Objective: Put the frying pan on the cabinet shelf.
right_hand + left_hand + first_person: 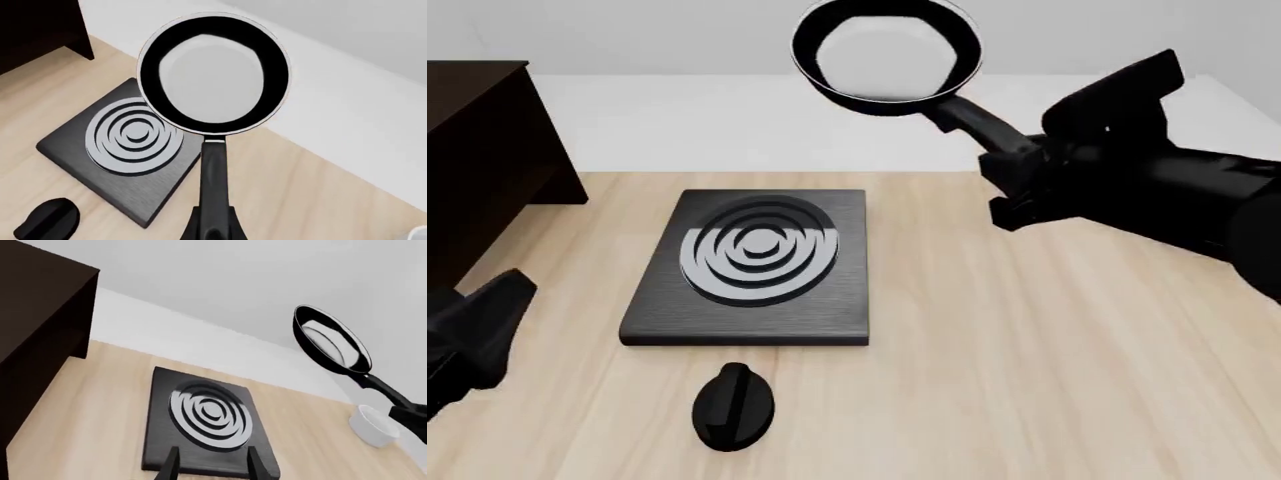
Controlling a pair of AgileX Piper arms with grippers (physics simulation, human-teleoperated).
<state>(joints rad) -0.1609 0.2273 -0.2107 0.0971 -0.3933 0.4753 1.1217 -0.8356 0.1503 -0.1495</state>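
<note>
Right gripper [212,231]: fingers closing on the far end of the frying pan's handle, gripping it firmly; the arm is reaching in from the right side of the table. Frying pan [888,52]: being held aloft, well clear of the table, its round bowl projecting straight out beyond the fingertips along the handle's line, glossy inside facing the front camera, hanging above the table's far edge, beyond the far right corner of the stove plate. Left gripper [208,464]: jaws standing parted with nothing between them, pointing toward the stove plate from the table's near left side. Stove plate [751,270]: flat black slab with pale rings, lying left of the table's middle. Black knob [734,405]: lying just near of the stove plate, toward the near edge. Cabinet [481,160]: dark brown, standing at the table's far left corner, well apart from the pan. White bowl [373,426]: sitting on the table toward the right side, seen only from the two wrists.
</note>
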